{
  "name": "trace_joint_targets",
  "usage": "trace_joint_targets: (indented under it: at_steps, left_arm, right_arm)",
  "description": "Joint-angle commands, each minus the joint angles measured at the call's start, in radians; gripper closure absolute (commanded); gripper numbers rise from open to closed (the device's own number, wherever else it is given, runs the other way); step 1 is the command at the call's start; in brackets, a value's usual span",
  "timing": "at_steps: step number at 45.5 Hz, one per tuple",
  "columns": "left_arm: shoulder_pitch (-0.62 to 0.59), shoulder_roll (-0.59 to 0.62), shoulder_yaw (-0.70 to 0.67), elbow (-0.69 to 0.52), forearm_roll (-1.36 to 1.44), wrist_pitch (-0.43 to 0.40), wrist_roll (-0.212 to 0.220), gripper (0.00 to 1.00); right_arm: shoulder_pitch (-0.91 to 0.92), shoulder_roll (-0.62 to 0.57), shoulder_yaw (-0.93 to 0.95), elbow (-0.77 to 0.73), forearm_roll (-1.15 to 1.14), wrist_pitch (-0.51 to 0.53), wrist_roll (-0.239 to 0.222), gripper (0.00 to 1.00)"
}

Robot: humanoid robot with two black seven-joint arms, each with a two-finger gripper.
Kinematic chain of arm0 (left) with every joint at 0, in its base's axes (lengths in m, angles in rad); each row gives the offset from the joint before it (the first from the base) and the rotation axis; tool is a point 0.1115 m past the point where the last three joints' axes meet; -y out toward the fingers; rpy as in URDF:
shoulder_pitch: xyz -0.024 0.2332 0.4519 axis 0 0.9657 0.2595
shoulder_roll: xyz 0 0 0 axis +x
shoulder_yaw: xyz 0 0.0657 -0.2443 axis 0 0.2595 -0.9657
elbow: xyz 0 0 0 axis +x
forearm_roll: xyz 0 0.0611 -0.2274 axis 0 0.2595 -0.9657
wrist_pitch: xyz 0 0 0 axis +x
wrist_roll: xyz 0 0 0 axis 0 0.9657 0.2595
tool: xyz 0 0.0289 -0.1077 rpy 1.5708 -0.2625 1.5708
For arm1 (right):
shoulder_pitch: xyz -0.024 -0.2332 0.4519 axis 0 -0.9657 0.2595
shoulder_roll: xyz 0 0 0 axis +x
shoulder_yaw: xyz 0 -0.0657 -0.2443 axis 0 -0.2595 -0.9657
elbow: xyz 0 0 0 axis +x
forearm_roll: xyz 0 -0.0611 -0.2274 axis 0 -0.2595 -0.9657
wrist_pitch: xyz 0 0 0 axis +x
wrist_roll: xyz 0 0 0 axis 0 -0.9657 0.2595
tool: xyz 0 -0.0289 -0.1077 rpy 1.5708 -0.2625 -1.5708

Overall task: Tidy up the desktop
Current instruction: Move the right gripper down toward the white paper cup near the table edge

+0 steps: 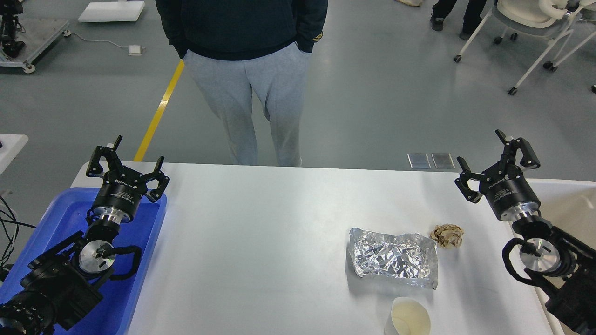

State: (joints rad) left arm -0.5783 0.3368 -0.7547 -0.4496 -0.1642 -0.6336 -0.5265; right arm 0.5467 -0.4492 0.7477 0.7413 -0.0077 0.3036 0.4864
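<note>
Two tools up and spread, three bits of litter on the white table (260, 242).

I've got my left tool (125, 162) hanging over the far corner of the blue tray (139, 270), fingers wide apart and gripping nothing; my right tool (496, 160) sits above the table's far right corner by the cream bin (568, 204), fingers likewise apart and empty. The table fills the middle of my view, between tray and bin. Taking the crumpled foil pouch (395, 257) as my marker: it lies flat on the table's right half, a brown paper wad (447, 235) just beyond its far right corner, a paper cup (409, 317) just on its near side, at the table's near edge. Someone in grey trousers (253, 93) stands at the far edge.
</note>
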Motion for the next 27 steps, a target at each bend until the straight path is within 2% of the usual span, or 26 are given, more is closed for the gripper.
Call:
trace_joint_targets:
  at_steps: [1,6,8,15,19,27]
  left_arm:
    - [0.000,-0.001,0.000,0.000,0.000,0.000,0.000,0.00]
    - [0.000,0.001,0.000,0.000,0.000,0.000,0.000,0.00]
    - [0.000,-0.001,0.000,0.000,0.000,0.000,0.000,0.00]
    - [0.000,-0.001,0.000,0.000,0.000,0.000,0.000,0.00]
    - [0.000,-0.001,0.000,0.000,0.000,0.000,0.000,0.00]
    - [0.000,0.001,0.000,0.000,0.000,0.000,0.000,0.00]
  right_arm:
    - [-0.021,-0.195,-0.103,0.306,-0.011,-0.070,-0.015,0.00]
    - [-0.007,-0.299,-0.188,0.469,-0.049,-0.204,-0.052,0.00]
    - [-0.001,-0.336,-0.206,0.527,-0.083,-0.253,-0.099,0.00]
    - [-0.001,-0.465,-0.217,0.702,-0.259,-0.230,-0.215,0.00]
    - [-0.001,-0.523,-0.243,0.759,-0.394,-0.190,-0.226,0.00]
    - [-0.002,-0.574,-0.326,0.773,-0.721,-0.190,-0.223,0.00]
